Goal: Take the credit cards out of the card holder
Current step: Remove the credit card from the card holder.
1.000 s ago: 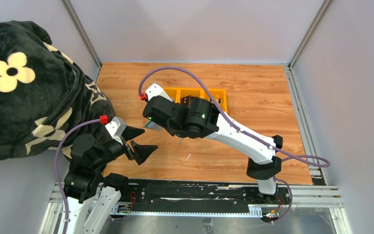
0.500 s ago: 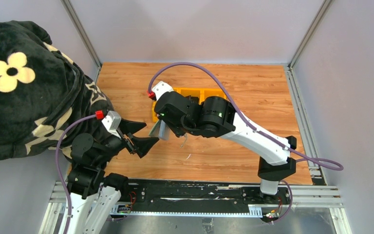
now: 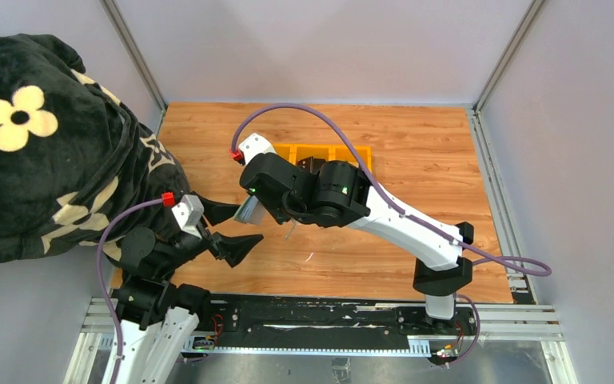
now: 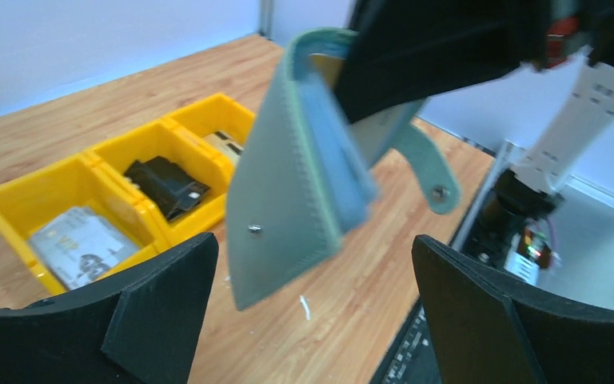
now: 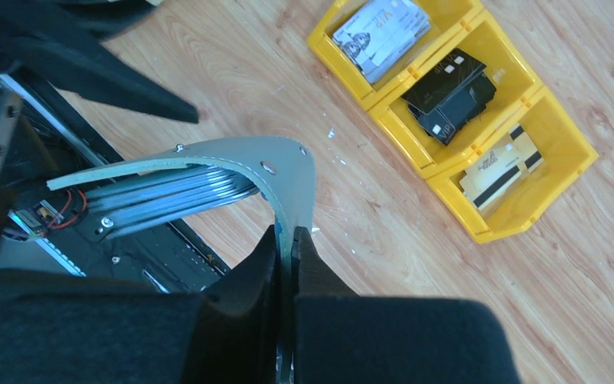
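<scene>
Mostly done I reckon: credit cards (image 5: 448, 92) lie in the yellow tray (image 5: 385, 120), my right hand (image 5: 286, 240) pinches the card holder (image 4: 288, 184) midair by my wide-open, empty left hand (image 4: 313, 264), can't tell if any's left inside.

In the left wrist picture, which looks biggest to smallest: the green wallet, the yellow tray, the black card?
1. Green wallet, but it hangs very near the camera, so that may fool you.
2. Yellow tray.
3. Black card.
</scene>
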You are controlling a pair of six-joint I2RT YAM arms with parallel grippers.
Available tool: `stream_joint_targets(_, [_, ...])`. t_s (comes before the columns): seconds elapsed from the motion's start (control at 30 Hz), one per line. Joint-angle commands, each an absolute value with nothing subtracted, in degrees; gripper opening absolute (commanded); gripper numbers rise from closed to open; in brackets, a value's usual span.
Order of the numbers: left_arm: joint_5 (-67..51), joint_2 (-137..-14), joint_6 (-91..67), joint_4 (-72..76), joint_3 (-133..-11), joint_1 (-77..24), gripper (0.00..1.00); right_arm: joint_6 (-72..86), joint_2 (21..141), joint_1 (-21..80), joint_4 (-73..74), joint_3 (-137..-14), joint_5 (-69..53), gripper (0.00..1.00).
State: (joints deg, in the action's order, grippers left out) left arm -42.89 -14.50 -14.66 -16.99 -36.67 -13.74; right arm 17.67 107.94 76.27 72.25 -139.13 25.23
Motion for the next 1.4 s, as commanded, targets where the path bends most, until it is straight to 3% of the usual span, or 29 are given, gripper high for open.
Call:
stream_joint_targets(0.0, [-33.51,-15.38,-13.16,-11.2,-34.89,-13.97,1.0,18.48,108.67,77.75,68.31,-142.22,25.56,0.0])
stream_joint_targets(0.17, [-28.26,-16.11,-9.77,-11.83,-36.06,-13.97,0.99,17.94,104.97,77.74,65.4,-137.0,20.49,0.0])
stream_joint_targets(0.43, [-41.03,-16.79,-2.67,-23.34,-44.44,-13.97,0.97,15.93,95.41,75.43,57.69,-124.33,3.21,0.0])
stream_joint_targets(0.63, [-50.05,-20.08,3.14,-34.15,-50.33,-13.97,0.81,14.69,89.74,73.28,54.59,-118.26,-4.48,0.0])
stream_joint_targets(0.8, [-53.33,-20.97,-1.58,-33.1,-51.66,-13.97,0.6,15.25,82.83,70.7,47.34,-109.54,-13.96,0.0])
stream_joint_targets(1.13, [-57.63,-23.65,-24.68,-14.45,-51.28,-13.97,0.58,13.34,78.73,69.7,41.81,-103.24,-24.37,0.0])
stream_joint_targets(1.23, [-61.51,-25.06,-26.99,-14.03,-51.95,-13.97,0.59,10.94,77.59,69.52,40.4,-101.27,-27.15,0.0])
stream_joint_targets(1.37, [-66.62,-26.33,-25.42,-18.16,-53.08,-13.97,0.51,8.46,75.41,68.54,38.2,-98.28,-30.19,0.0])
